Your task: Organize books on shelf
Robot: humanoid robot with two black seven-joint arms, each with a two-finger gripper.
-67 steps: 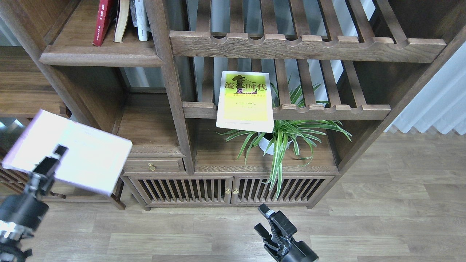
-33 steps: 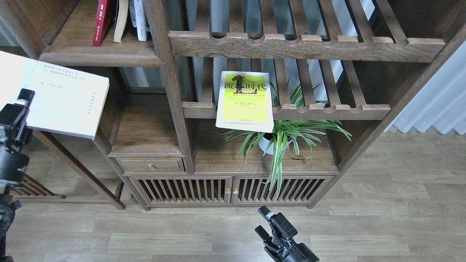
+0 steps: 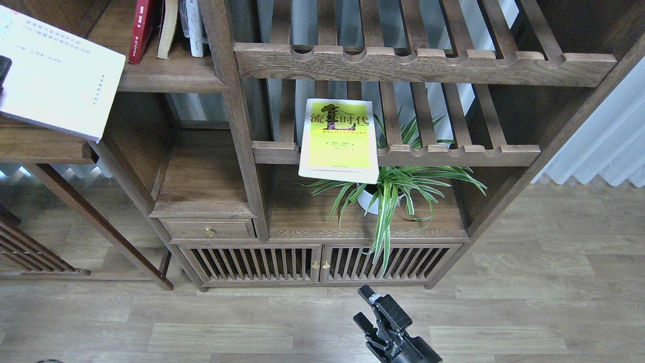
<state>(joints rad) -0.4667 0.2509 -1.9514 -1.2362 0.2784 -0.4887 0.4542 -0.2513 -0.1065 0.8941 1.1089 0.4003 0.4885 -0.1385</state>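
**woodnerd:** So, biggest thing first: the dark wooden bookcase (image 3: 237, 151) fills most of the head view, standing on a pale plank floor (image 3: 529, 282). The shelf (image 3: 166, 78) that matters is the solid plank at upper left with the thick rounded lip. Right of it run two slatted racks (image 3: 428, 63) with notched front rails.

**botwatcher:** Where are the books?

**woodnerd:** The white book (image 3: 55, 75) is up at the far left edge, held in the air and tilted, its right corner over the shelf's left end. The yellow-green book (image 3: 338, 138) lies flat on the lower slatted rack, its near edge hanging past the front rail, right above a striped spider plant (image 3: 393, 194) in a white pot. The dark red book (image 3: 141, 30) stands on the shelf, leaning beside a couple of other volumes (image 3: 184, 25).

**botwatcher:** And the grippers?

**woodnerd:** Only a dark sliver of the left gripper (image 3: 3, 69) shows at the frame edge, against the white book. Honestly can't tell how its fingers stand. The right gripper (image 3: 369, 307) sits low over the floor at bottom centre, fingers spread apart, holding nothing.
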